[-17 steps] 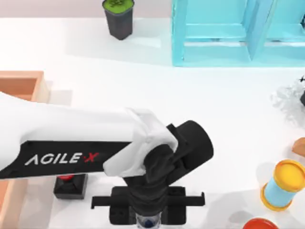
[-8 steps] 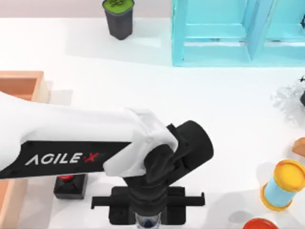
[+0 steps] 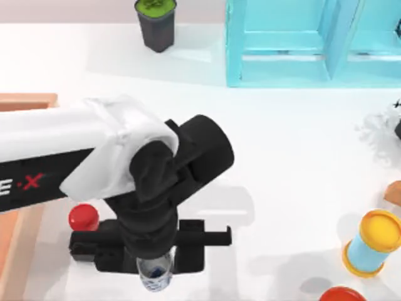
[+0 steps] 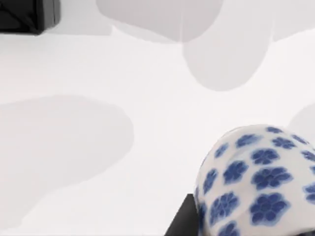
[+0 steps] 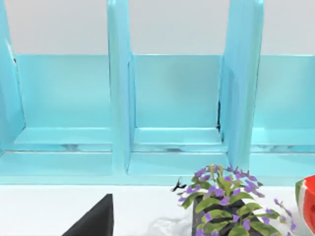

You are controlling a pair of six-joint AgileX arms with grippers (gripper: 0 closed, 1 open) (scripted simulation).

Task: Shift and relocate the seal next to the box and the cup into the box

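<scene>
Carrying the cup (image 3: 154,274), clamped between the left gripper (image 3: 152,266) fingers, above the table's near edge, just right of the seal (image 3: 83,217) and near the box (image 3: 26,102) at far left. Risked clipping the seal's red knob en route, or letting the glossy cup slip before clearing the box rim. Right gripper's fingers: impossible to tell.

The cup (image 4: 256,182) is white with a pattern of blue flowers. The seal (image 3: 83,217) has a glossy red knob. The box (image 3: 25,101) is orange-brown. The worktop (image 3: 294,157) is white. The left arm (image 3: 56,147) is white with black parts, and its claw (image 3: 153,271) is black. The shelf (image 5: 172,113) is turquoise. The pot (image 3: 156,24) is dark grey with a green top. The spool (image 3: 373,243) is light blue with yellow ends. The plant (image 5: 229,196) has purple flowers and green leaves.
</scene>
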